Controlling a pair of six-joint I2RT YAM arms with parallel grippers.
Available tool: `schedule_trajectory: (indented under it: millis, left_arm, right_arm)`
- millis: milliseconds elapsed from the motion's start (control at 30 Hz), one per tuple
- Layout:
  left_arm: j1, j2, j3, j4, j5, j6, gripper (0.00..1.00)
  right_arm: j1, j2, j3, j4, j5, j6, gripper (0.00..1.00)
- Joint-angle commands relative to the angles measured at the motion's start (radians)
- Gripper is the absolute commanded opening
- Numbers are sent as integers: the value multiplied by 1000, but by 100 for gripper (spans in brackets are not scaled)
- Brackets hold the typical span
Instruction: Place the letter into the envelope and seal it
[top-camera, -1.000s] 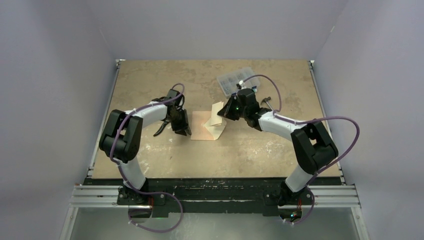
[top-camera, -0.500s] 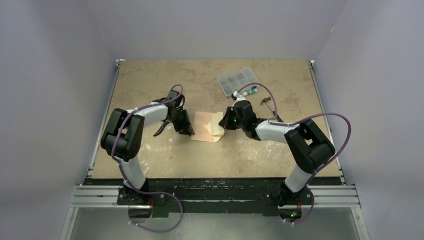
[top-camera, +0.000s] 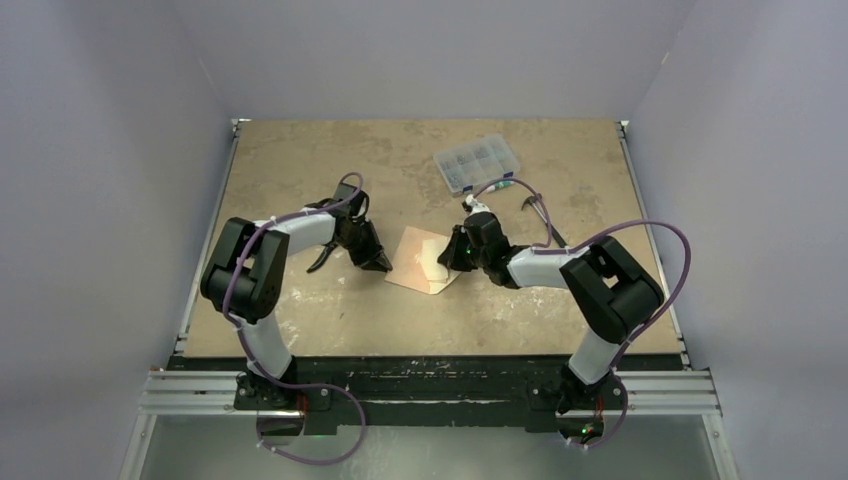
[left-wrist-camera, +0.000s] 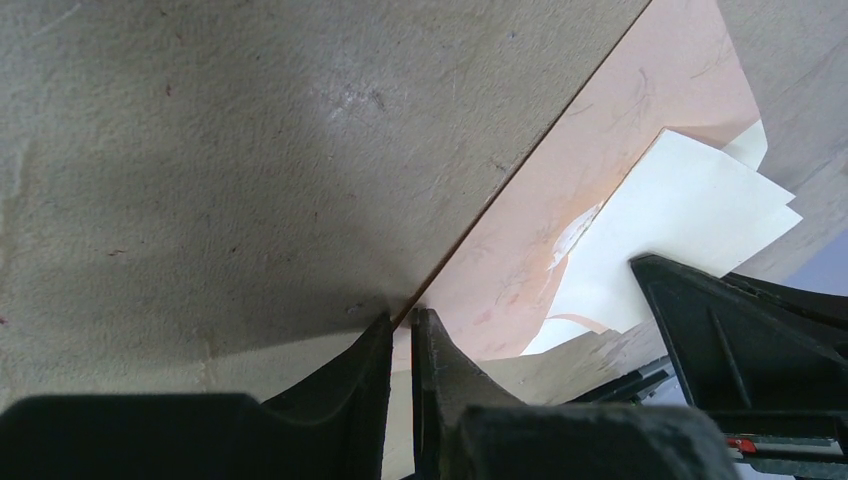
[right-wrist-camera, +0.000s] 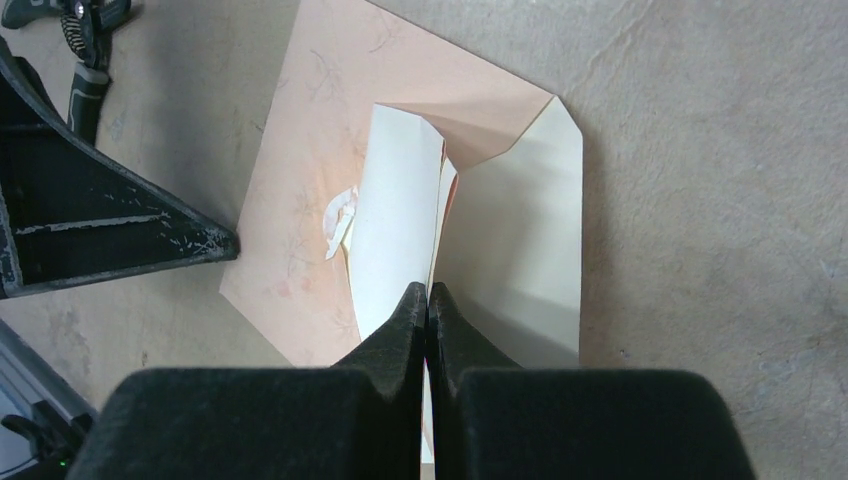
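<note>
Lying on the table (top-camera: 300, 170) at the far left is a pair of black pliers (top-camera: 322, 260), just beside the left arm. The left gripper (left-wrist-camera: 402, 322) is reaching low to the left edge of the envelope (top-camera: 412, 262), its jaws standing almost together with only a thin slit between them. The envelope's edge is running right up to that slit, but whether it is being pinched I cannot tell. The envelope is lying flat near the middle of the table, salmon side up, its pale flap (right-wrist-camera: 525, 250) lying open on the right gripper's side. The letter (right-wrist-camera: 395, 220) is showing a pale face and sitting on top of the salmon side of the envelope. The right gripper (right-wrist-camera: 427, 292) is pinching the letter's thin edge, jaws pressed together. Farther back on the right a clear compartment box (top-camera: 478, 162) is sitting, a small hand tool (top-camera: 535, 205) lying near it
</note>
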Motion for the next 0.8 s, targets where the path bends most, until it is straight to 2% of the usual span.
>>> schedule_trajectory:
  millis: [0, 133, 200, 300, 400, 500, 633, 767]
  left_arm:
    - [0, -12, -26, -1, -59, -4, 12]
    - [3, -36, 18, 1, -91, 42, 14]
    - [3, -39, 70, -23, -129, 99, 19]
    - [3, -41, 149, -36, -172, 164, 24]
    - [3, -50, 179, 25, -151, 175, 26]
    - [3, -45, 158, 166, -81, 154, 27]
    - [1, 21, 135, 268, 10, 98, 25]
    - [-1, 76, 131, 244, -106, 21, 18]
  right_arm:
    - [-1, -17, 43, -57, 33, 71, 0]
    - [-1, -3, 37, 5, -7, 26, 0]
    - [-2, 1, 26, 60, -44, -37, 0]
    - [-10, 39, 53, 54, -59, -110, 0]
    - [-19, 87, 76, 51, -92, -157, 0]
    - [-21, 115, 92, 56, -124, -181, 0]
    - [-22, 132, 106, 49, -132, -188, 0]
    - [-22, 132, 112, 38, -126, -171, 0]
